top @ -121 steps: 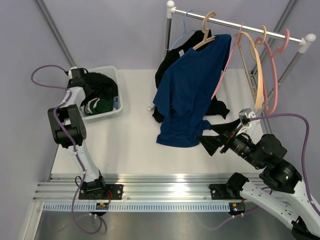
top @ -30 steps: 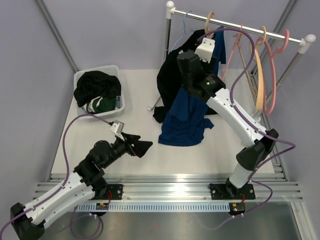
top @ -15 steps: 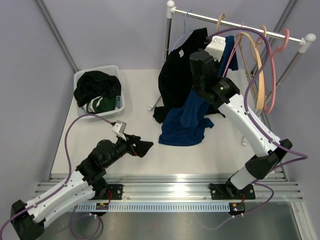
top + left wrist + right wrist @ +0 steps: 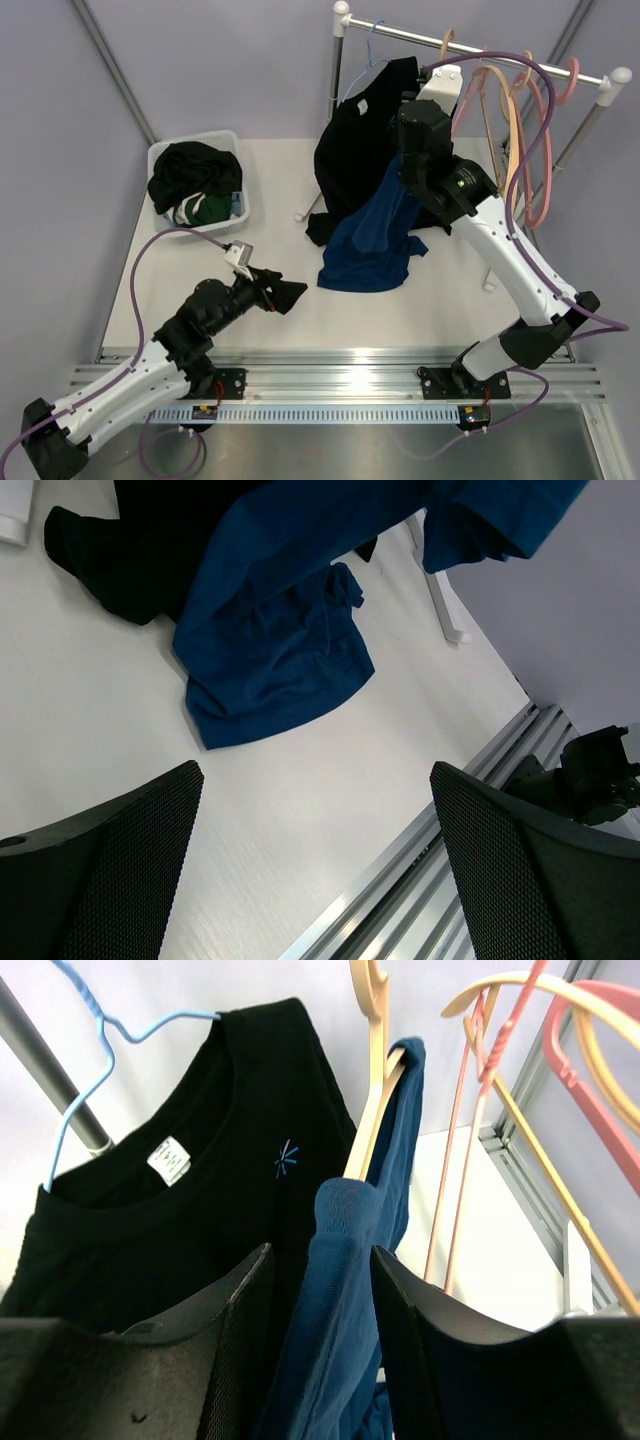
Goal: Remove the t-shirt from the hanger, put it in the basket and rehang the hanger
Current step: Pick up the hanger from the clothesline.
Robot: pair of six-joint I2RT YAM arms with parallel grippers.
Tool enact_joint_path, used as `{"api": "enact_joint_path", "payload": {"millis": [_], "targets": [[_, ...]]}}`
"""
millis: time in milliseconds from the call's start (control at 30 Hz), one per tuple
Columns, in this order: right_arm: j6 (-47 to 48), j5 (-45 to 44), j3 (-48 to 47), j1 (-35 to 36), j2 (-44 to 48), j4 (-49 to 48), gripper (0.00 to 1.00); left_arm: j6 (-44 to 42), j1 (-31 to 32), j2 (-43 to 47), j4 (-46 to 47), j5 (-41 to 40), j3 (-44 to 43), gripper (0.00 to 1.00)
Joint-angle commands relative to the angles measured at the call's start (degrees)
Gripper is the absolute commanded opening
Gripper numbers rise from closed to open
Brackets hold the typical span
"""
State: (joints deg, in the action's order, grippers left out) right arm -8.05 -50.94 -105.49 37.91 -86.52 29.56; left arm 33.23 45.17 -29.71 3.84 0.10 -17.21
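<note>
A blue t-shirt (image 4: pixel 375 245) hangs by one shoulder from a tan wooden hanger (image 4: pixel 375 1100) on the rack, and its lower part lies heaped on the table. My right gripper (image 4: pixel 322 1252) is up at the rail. It is shut on the bunched blue t-shirt (image 4: pixel 345 1260) just below the hanger's arm. In the top view the right wrist (image 4: pixel 437 95) hides the grip. My left gripper (image 4: pixel 290 293) hovers low over the table in front of the heap, open, with nothing between its fingers (image 4: pixel 120 850).
A black t-shirt (image 4: pixel 350 150) hangs on a blue wire hanger (image 4: pixel 80 1080) to the left of the blue one. Several empty pink and tan hangers (image 4: pixel 530 150) crowd the rail's right end. A white basket (image 4: pixel 240 213) of dark clothes stands at the back left. The aluminium rail (image 4: pixel 320 372) runs along the near edge.
My right gripper has narrowed onto the blue t-shirt and moved right along the rail. The wooden hanger slid right with it. The left arm has moved from the basket out over the table.
</note>
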Motion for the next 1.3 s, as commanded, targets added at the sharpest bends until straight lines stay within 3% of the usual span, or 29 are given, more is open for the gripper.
{"api": "enact_joint_path", "payload": {"millis": [0,133,200,300,333,567,967,1167,1233,1267], "targets": [[1.0,-0.7,-0.1,-0.7,0.4,-2.3,0.3,0.7,0.3,-0.9,4.1,-0.7,0.2,0.99],[-2.4,-0.7,-3.6,-1.2,-2.7,2.8,0.23,0.5,0.2,-0.8,3.8,-0.8,0.2,0.99],[-3.1,-0.6,-5.7,-1.3,-4.6,3.9,0.31,0.4,0.2,-0.6,3.7,-0.8,0.2,0.99],[-5.3,-0.6,-8.1,-1.3,-6.5,6.4,0.56,0.3,0.3,-0.7,3.6,-1.1,0.2,0.99],[-6.2,-0.4,-8.4,-1.4,-6.9,7.0,0.59,0.4,0.3,-0.6,3.7,-1.2,0.1,0.99],[-11.2,-1.6,-12.2,-1.7,-10.2,10.4,0.63,0.3,0.2,-0.9,3.5,-1.0,0.0,0.99],[-20.5,-3.3,-17.9,-1.7,-13.2,16.3,0.5,0.1,0.2,0.0,3.0,-0.9,0.2,0.99],[-24.2,-5.4,-24.8,-1.7,-16.4,24.3,0.52,0.3,0.3,0.6,3.0,-0.8,0.5,0.99],[-24.5,-5.4,-25.6,-1.7,-17.0,24.8,0.47,0.3,0.3,0.7,3.0,-0.8,0.6,0.99],[-24.6,-5.7,-25.6,-1.7,-17.0,24.9,0.36,0.3,0.3,0.8,3.0,-0.7,0.7,0.99]]}}
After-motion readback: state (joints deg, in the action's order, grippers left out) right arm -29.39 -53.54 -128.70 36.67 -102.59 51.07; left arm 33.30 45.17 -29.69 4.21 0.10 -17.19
